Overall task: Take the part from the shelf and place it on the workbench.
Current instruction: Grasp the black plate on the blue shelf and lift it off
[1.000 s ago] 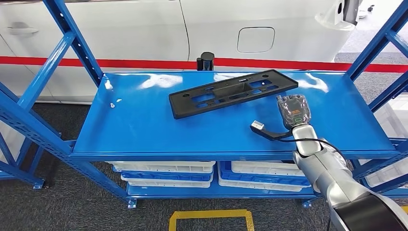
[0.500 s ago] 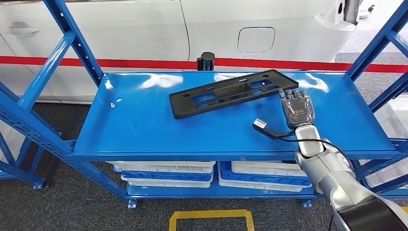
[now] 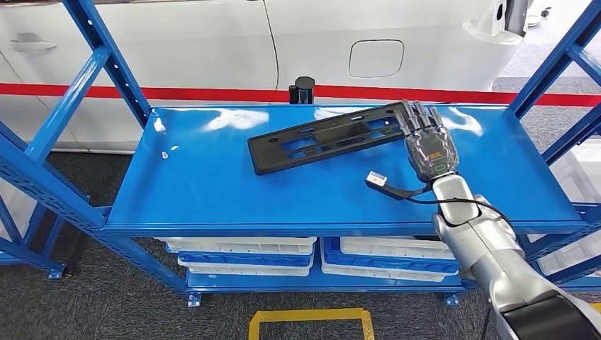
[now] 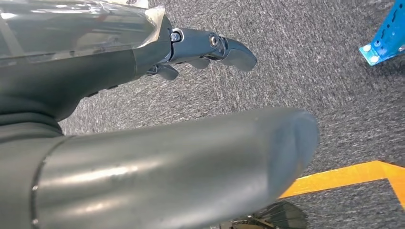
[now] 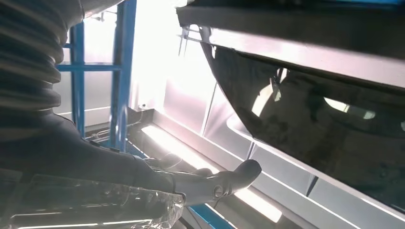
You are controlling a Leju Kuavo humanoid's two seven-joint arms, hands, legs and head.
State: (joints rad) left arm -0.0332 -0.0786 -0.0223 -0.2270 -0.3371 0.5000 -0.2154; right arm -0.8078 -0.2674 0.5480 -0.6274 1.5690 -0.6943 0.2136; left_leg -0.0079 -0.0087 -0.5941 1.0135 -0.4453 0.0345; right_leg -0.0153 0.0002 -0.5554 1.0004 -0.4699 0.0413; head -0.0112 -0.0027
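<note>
Long flat black plastic part (image 3: 333, 137) with cut-outs lies at an angle on the glossy blue metal shelf top (image 3: 212, 184), toward the back. Right hand (image 3: 427, 145) is at the part's right end, fingers (image 3: 417, 117) extended and raised in the air above that end; it isn't gripping it. Left hand (image 4: 205, 47) hangs over grey carpet (image 4: 310, 57), fingers loosely apart, holding nothing. White trays (image 3: 241, 246) sit on the lower shelf.
</note>
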